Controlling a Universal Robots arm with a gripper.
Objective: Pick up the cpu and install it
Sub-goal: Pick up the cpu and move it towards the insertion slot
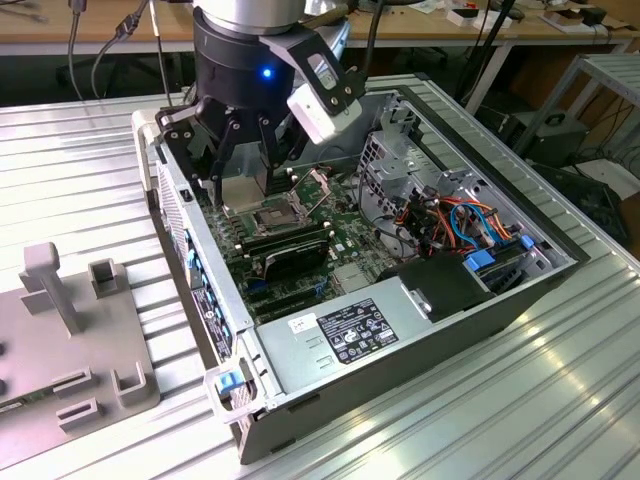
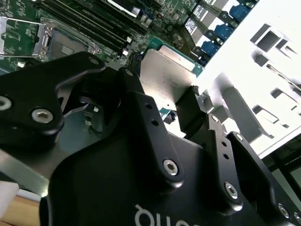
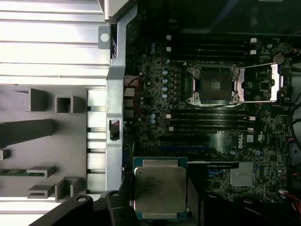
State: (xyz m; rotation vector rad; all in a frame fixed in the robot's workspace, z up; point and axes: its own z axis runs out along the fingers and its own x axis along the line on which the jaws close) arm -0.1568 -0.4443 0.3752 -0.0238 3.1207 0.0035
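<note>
Black-fingered and set on a black wrist, the arm's hand [image 1: 245,160] hangs in the exterior view over an open grey metal computer case [image 1: 400,365] that lies on a ribbed aluminium worktop [image 1: 520,410]. A pale flat plate, the cpu [image 1: 238,185], sits between the fingers. It is above the green motherboard [image 1: 340,245] and near the square black socket with a metal frame [image 1: 268,218]. A grey plastic fixture block with upright posts [image 1: 70,330] rests on the worktop to the exterior view's left of the case.

In the second wrist view the cpu [image 2: 164,75] shows as a small flat square chip with a matte silver-grey metal top. The hand [image 2: 162,94] has closed on it, a black finger [image 2: 188,110] pressed to an edge on each side. The chip is held clear of the board. Long black RAM sticks [image 2: 89,23] lie on the board beyond it.

In the first wrist view the cpu [image 3: 160,188] faces the camera, a thin green border round its silver top, gripped in the hand [image 3: 160,212]. The socket [image 3: 214,84] lies well apart from it, its metal frame swung open to one side. The RAM sticks [image 3: 207,117] run between chip and socket. The fixture block [image 3: 47,132] lies outside the case wall [image 3: 115,94].
</note>
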